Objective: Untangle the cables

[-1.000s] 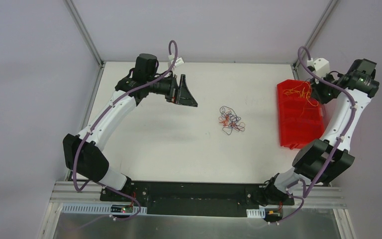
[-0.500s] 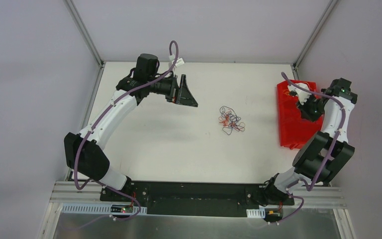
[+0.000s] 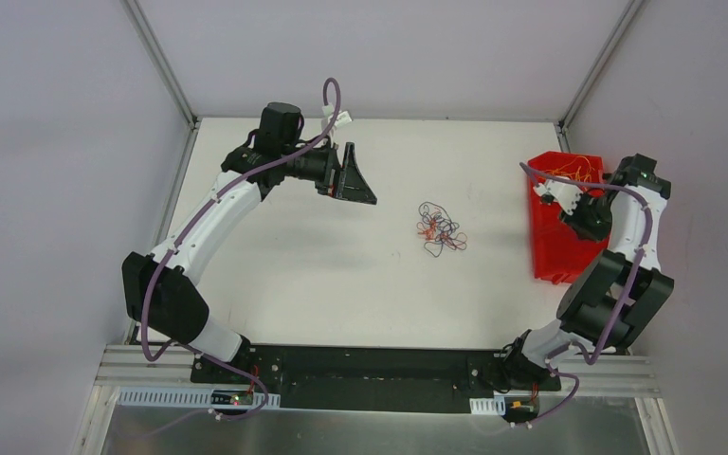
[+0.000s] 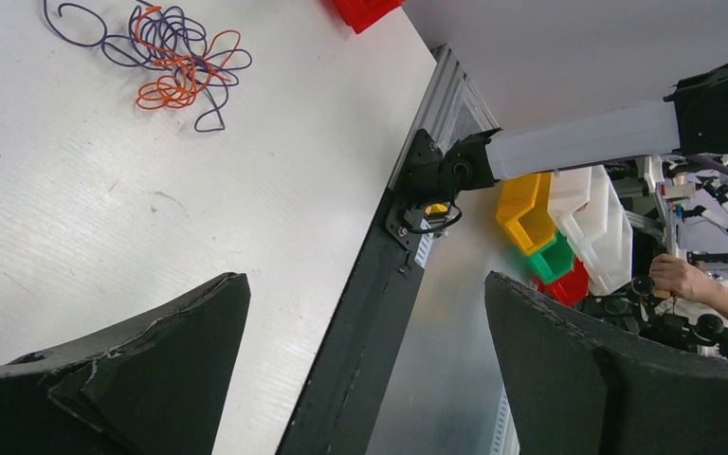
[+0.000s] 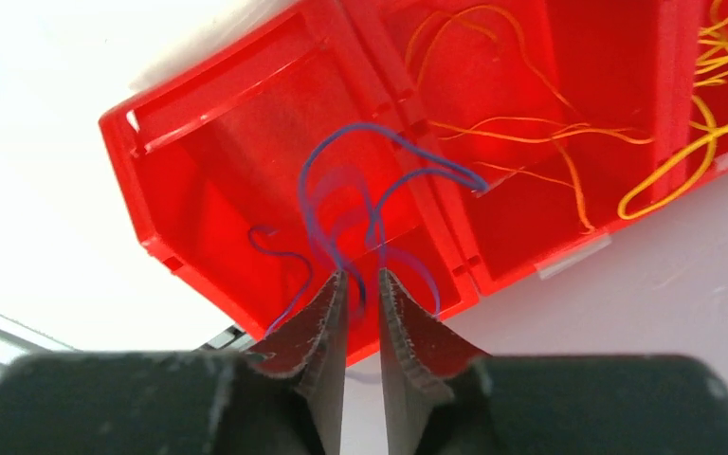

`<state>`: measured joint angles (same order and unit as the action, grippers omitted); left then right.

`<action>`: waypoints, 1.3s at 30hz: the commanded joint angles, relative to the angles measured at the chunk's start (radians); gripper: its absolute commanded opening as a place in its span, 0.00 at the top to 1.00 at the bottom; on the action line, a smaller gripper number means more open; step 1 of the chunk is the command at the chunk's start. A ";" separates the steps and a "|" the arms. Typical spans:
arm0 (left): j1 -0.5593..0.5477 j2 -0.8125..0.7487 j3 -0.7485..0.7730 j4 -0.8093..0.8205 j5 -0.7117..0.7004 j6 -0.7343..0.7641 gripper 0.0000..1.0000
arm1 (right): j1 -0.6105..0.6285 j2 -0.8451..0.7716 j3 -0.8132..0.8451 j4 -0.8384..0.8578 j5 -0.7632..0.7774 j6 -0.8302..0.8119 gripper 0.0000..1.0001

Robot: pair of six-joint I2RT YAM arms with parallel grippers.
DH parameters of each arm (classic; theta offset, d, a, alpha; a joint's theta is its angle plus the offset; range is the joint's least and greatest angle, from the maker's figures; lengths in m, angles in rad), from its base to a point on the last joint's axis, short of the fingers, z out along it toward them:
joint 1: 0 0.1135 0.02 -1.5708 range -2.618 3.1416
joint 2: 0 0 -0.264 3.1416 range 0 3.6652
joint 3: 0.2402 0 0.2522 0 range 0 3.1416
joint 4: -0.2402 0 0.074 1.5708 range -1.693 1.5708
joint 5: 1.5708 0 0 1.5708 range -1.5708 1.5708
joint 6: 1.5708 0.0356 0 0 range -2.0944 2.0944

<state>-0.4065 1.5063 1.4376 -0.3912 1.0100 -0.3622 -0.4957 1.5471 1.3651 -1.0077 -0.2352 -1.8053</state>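
a: releasing a blue-purple cable (image 5: 379, 130) from between the pads (image 5: 322, 318) of the right gripper (image 5: 361, 282), just opening to a sliver of a gap, its loops over an end compartment of the red bin (image 5: 199, 161).

b: and the other cables?

a: lying in a small tangle (image 3: 439, 229) near the middle of the table (image 3: 322, 275), well apart from both grippers: red-orange and blue-purple strands, maybe black too. orange-yellow cables (image 5: 680, 163) sitting in the bin's neighbouring compartments.

b: left gripper (image 4: 365, 284)?

a: spread wide, grasping nothing, hovering over the left-centre of the table and looking toward the tangle.

b: handling, at a guess?

a: probably near weightless and quite limp, so easy to lift but likely to slip from a loose pinch, being far thinner than the pads. likely to drag neighbours along wherever looped through them. best taken at a free end or an outer loop poking from the heap, such as the purple ones at its rim, rather than through the knotted middle.

b: differences between views?

a: from above, getting the whole layout and the gap between tangle and bin, yet finding no strand at the right gripper, hidden under the wrist. from the right wrist, seeing the release itself and the bin's contents, but no tangle. from the left wrist, telling single strands apart by colour, plus catching yellow, white and green bins (image 4: 531, 213) beyond the table's edge and a person's hand (image 4: 682, 277), absent elsewhere.
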 commanded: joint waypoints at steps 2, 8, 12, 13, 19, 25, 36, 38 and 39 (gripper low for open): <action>-0.005 -0.003 0.043 -0.007 -0.003 0.038 0.01 | 0.005 -0.057 -0.031 -0.070 0.067 -0.104 0.68; -0.005 -0.005 0.035 -0.018 -0.002 0.054 0.01 | 0.017 -0.073 0.017 -0.107 0.038 -0.058 0.65; -0.001 0.000 0.029 -0.019 -0.013 0.054 0.01 | 0.093 -0.074 0.124 -0.208 -0.070 0.132 0.59; 0.000 0.002 0.024 -0.020 -0.023 0.053 0.01 | 0.126 -0.069 0.150 -0.227 -0.100 0.208 0.55; 0.015 0.029 0.001 -0.020 -0.075 0.043 0.01 | 0.411 0.019 0.226 -0.118 -0.179 0.788 0.43; 0.049 0.072 -0.013 0.000 -0.125 -0.005 0.01 | 0.642 0.202 0.232 0.090 -0.098 1.185 0.39; 0.117 0.127 -0.048 0.005 -0.088 -0.028 0.11 | 0.750 0.482 0.210 0.187 -0.083 1.242 0.49; 0.124 0.144 -0.043 0.006 -0.091 -0.027 0.16 | 0.751 0.494 0.205 0.177 -0.165 1.256 0.61; 0.126 0.153 -0.042 0.006 -0.087 -0.026 0.19 | 0.752 0.495 0.203 0.178 -0.202 1.266 0.70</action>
<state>-0.2874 1.6386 1.3922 -0.4019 0.9062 -0.3897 0.2516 2.0483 1.5681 -0.8253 -0.3168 -0.5964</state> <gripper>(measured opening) 0.847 0.413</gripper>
